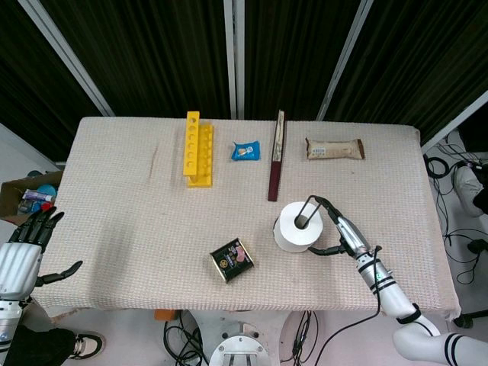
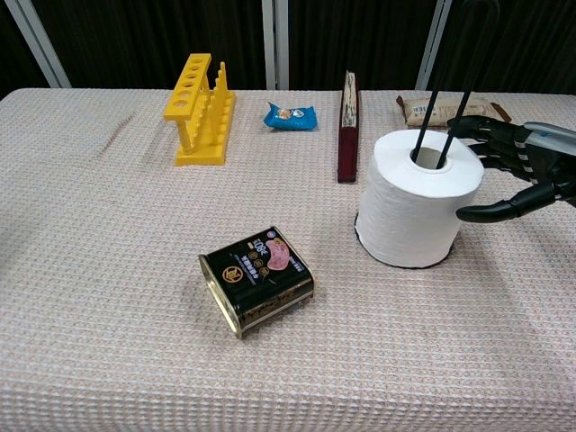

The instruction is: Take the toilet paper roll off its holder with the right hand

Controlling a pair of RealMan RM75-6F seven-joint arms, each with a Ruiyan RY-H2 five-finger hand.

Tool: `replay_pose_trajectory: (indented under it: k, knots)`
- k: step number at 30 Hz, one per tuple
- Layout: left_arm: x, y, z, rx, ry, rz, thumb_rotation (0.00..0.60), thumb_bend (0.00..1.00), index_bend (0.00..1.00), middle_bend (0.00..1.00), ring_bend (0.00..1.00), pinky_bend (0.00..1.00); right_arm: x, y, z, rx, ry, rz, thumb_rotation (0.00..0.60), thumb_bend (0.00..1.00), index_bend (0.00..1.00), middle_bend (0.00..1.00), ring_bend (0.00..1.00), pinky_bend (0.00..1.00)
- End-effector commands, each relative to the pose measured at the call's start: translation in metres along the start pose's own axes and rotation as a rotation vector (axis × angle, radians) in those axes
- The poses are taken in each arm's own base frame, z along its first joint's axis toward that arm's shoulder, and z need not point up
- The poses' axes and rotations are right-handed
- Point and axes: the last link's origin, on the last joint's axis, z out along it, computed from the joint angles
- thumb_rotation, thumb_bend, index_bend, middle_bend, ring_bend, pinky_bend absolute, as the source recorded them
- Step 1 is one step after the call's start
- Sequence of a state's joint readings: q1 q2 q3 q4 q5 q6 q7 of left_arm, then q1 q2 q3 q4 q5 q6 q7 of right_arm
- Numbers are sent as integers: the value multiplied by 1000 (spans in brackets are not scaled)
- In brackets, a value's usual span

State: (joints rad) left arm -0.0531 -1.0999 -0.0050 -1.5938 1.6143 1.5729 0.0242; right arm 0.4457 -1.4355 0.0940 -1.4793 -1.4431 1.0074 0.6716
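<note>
A white toilet paper roll stands upright on the table, right of centre. The holder's black wire post rises through its core. My right hand is right beside the roll on its right side, with fingers spread. Its fingertips reach the roll's upper rim and the thumb points at its side wall. No firm grip shows. My left hand hangs off the table's front left edge, fingers apart and holding nothing.
A dark tin can lies in front of the roll to its left. Behind the roll are a yellow rack, a blue packet, a dark book on edge and a brown snack bar.
</note>
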Motion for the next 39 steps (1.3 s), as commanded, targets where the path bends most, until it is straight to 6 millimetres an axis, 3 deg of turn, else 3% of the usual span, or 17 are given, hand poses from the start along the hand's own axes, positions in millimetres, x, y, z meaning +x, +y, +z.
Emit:
replay_pose_trajectory:
  k: [1, 19, 28, 30, 32, 39]
  knots:
    - [-1, 0, 0, 1, -2, -1, 355, 148, 88, 48, 57, 217, 0, 0, 1, 3, -2, -1, 600, 9, 0, 0, 0, 0]
    - [1, -1, 0, 3, 5, -4, 355, 149, 88, 48, 57, 217, -7, -6, 14, -19, -39, 35, 600, 21, 0, 0, 0, 0]
    - [3, -2, -1, 2, 4, -8, 353, 148, 88, 48, 57, 217, -14, -3, 21, -46, -91, 21, 600, 74, 3, 34, 4, 15]
    - [3, -2, -1, 1, 3, -10, 355, 149, 88, 48, 57, 217, -15, -3, 22, -47, -77, 7, 600, 98, 51, 107, 47, 75]
    - [3, -2, -1, 1, 3, -11, 355, 149, 88, 48, 57, 217, -16, -3, 23, -49, -69, 8, 600, 128, 166, 199, 136, 173]
    - [3, -3, -1, 1, 3, -11, 351, 149, 88, 48, 57, 217, -14, -6, 24, -29, -8, 27, 600, 179, 383, 361, 299, 341]
